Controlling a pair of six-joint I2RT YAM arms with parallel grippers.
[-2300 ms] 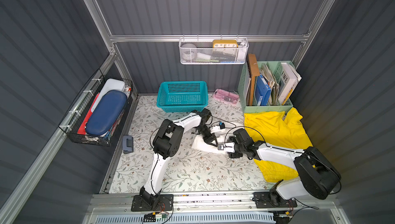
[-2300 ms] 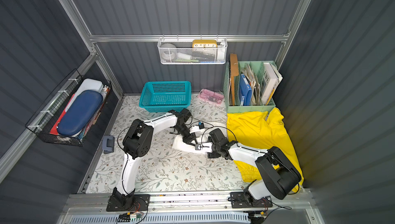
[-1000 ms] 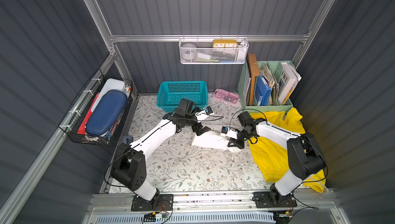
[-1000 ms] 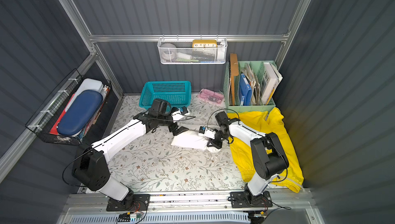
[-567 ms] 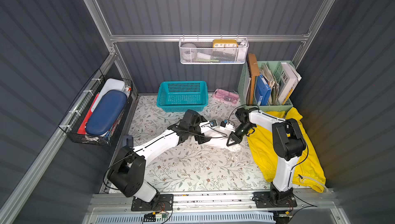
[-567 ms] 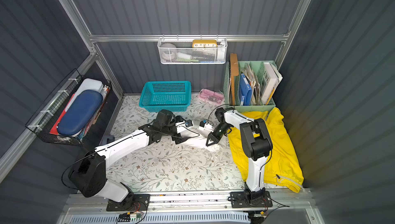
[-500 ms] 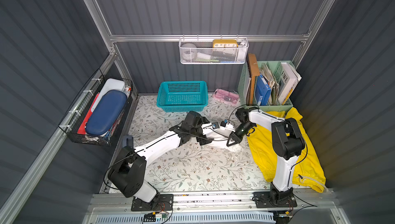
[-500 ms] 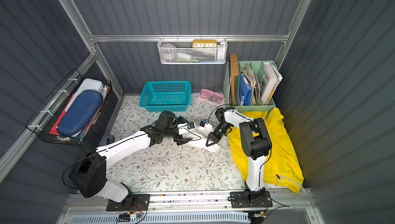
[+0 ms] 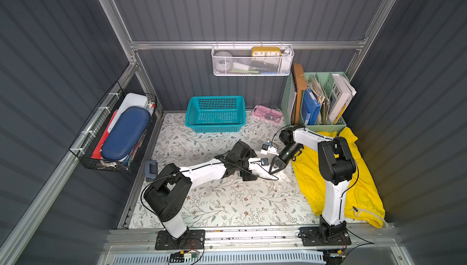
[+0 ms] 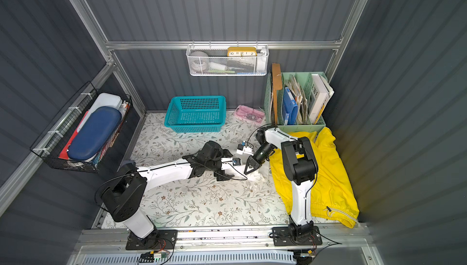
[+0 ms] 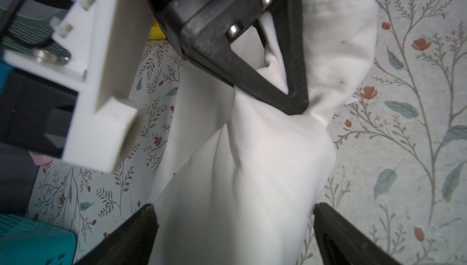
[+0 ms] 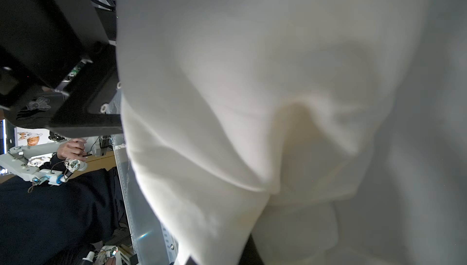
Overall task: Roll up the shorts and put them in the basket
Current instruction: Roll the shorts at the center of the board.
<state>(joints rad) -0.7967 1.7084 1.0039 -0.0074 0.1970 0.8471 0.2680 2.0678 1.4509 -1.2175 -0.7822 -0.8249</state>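
Observation:
The white shorts (image 9: 282,176) (image 10: 256,176) lie bunched in a narrow bundle mid-table, largely covered by both grippers. My right gripper (image 9: 273,172) (image 10: 247,172) points down and is shut on a pinch of that cloth; in the left wrist view its black tip (image 11: 295,104) gathers the white shorts (image 11: 252,162) into a twist. My left gripper (image 9: 247,175) (image 11: 233,213) is open, its two fingers standing on either side of the bundle. White cloth (image 12: 252,74) fills the right wrist view and hides those jaws. The yellow shorts (image 9: 364,183) (image 10: 331,175) lie spread along the right edge, under the right arm.
A teal basket (image 9: 215,113) and a pink case (image 9: 267,114) stand at the back of the floral table (image 9: 227,200). A green file organizer (image 9: 318,99) sits at back right. A small grey-blue object (image 9: 150,169) lies at the left edge. A wire basket (image 9: 113,135) hangs on the left wall.
My left gripper has risen and opened, and now straddles the white bundle. The right gripper has closed on the cloth while its arm folded back toward the organizer.

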